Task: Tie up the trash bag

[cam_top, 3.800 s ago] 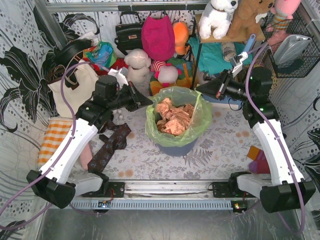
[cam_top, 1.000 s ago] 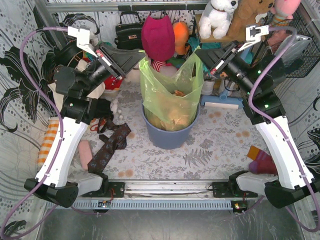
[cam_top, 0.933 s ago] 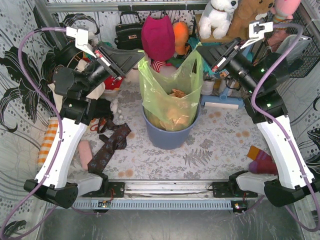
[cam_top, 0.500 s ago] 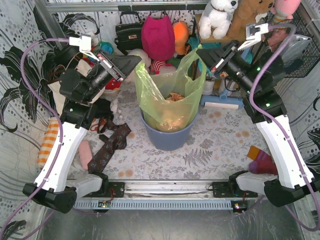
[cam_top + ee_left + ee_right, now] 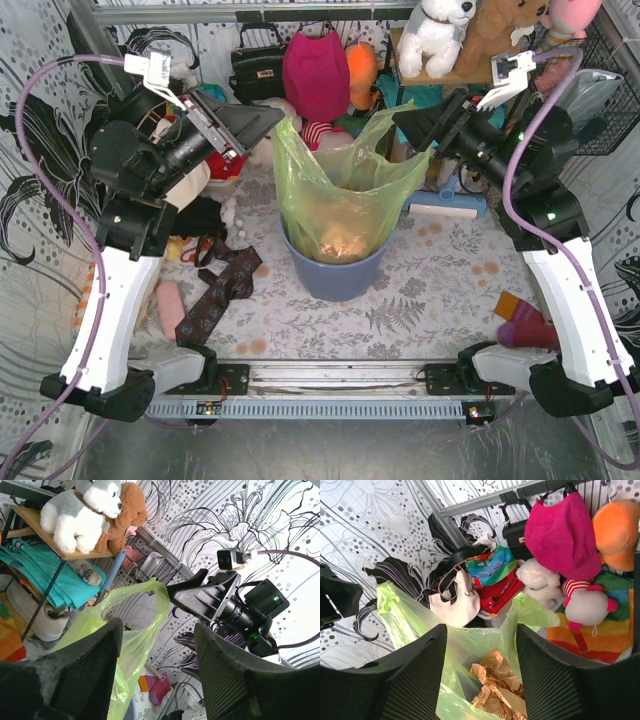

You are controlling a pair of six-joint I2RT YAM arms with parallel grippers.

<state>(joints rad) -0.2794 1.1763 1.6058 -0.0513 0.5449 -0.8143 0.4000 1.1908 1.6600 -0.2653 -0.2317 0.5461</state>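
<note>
The lime-green trash bag (image 5: 340, 190) stands in the round blue-grey bin (image 5: 335, 278), its top pulled up into two loose corners. Crumpled brown paper (image 5: 502, 692) shows inside it. My left gripper (image 5: 268, 120) hovers at the bag's upper left corner and is open; in the left wrist view the bag's edge (image 5: 135, 625) hangs free beside the left finger. At the upper right corner, my right gripper (image 5: 402, 118) is also open. In the right wrist view its fingers (image 5: 415, 680) straddle the bag's mouth (image 5: 480, 630) without pinching it.
A cream tote bag (image 5: 455, 597), a pink bag (image 5: 315, 70) and plush toys (image 5: 435, 35) crowd the back. Dark neckties (image 5: 215, 300) lie left of the bin. A purple and orange item (image 5: 520, 322) lies at the right. A wire basket (image 5: 585, 90) hangs at the far right.
Both grippers have gone from shut on the bag's top corners to open. The bag's top has dropped and spread, its right flap sagging.
</note>
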